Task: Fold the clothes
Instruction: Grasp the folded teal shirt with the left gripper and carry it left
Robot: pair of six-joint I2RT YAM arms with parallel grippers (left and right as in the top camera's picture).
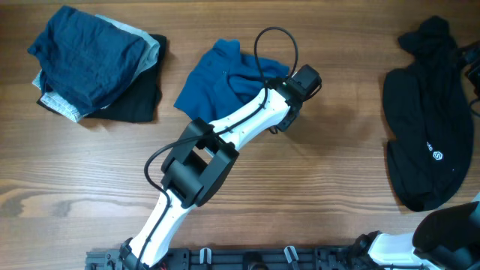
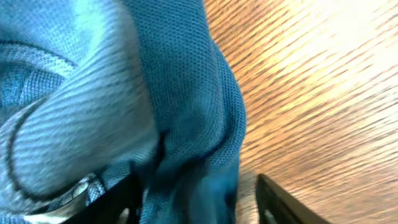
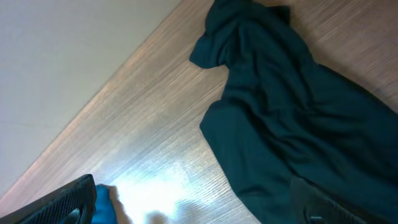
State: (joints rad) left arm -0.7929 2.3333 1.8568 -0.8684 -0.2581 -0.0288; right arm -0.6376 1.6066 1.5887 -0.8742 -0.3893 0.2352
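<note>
A pale wooden bench (image 1: 330,172) seen from above, with three groups of clothing on it.

At the far left is a loose pile (image 1: 97,64): a dark blue piece on top, grey and black pieces beneath. It is stacked but its edges are uneven. Whether it counts as folded cannot be told.

In the far middle lies the blue shirt (image 1: 214,79), bunched and creased, with no flat fold visible. The left arm (image 1: 225,127) reaches from the near edge to the shirt's right edge. In the left wrist view the left tool (image 2: 196,202) has its jaws apart. A hanging fold of the shirt lies between them, and bare wood shows between the cloth and one finger, so the cloth does not look clamped. This view is blurred.

At the right lies a black garment (image 1: 424,142), spread long from near to far with a rumpled far end, and unfolded. The right tool (image 3: 193,202) hangs above the bench beside this garment, jaws wide apart and holding nothing. A small blue object beside one finger cannot be identified.

Progress, as judged: the task is at an early to middle stage. At most the left pile is finished. The blue shirt appears to be the piece in hand and needs flattening before any fold. The black garment appears untouched.
</note>
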